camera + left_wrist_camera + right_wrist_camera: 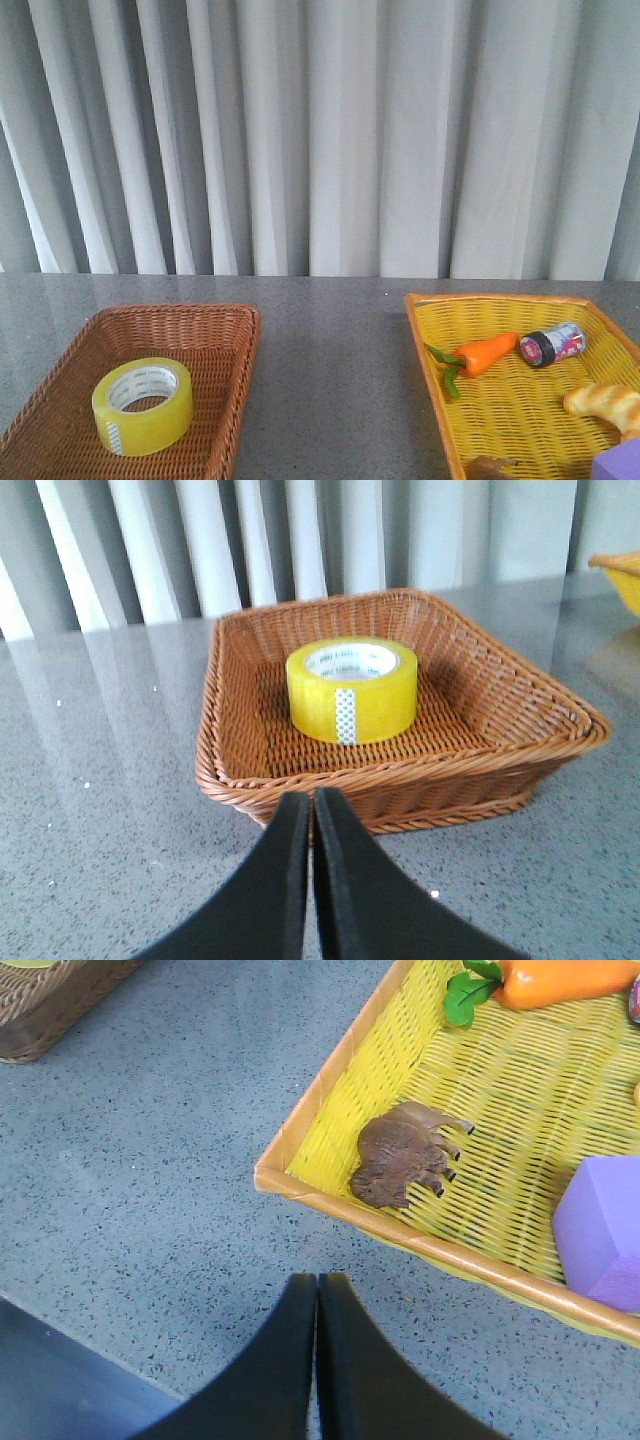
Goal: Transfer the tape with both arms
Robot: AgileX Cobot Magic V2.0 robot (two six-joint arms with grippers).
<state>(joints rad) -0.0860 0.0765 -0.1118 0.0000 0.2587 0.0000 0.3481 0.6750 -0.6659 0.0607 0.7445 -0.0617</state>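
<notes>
Tape [352, 688] sits inside the brown basket [500, 742]. Left end effector [307, 825], pressed together, waits just outside its rim; reaching in like that could bump the rim.

Grey pleated curtain [330, 140] behind speckled grey table [330, 370]

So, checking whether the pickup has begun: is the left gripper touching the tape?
Apart. The left wrist view shows the left gripper, jaws closed, outside the brown basket, with the tape inside.

Tape [351, 690]: glossy translucent yellow plastic, white card core. Brown basket [500, 705]: woven wicker. Table [100, 780]: grey speckled, polished stone look.
</notes>
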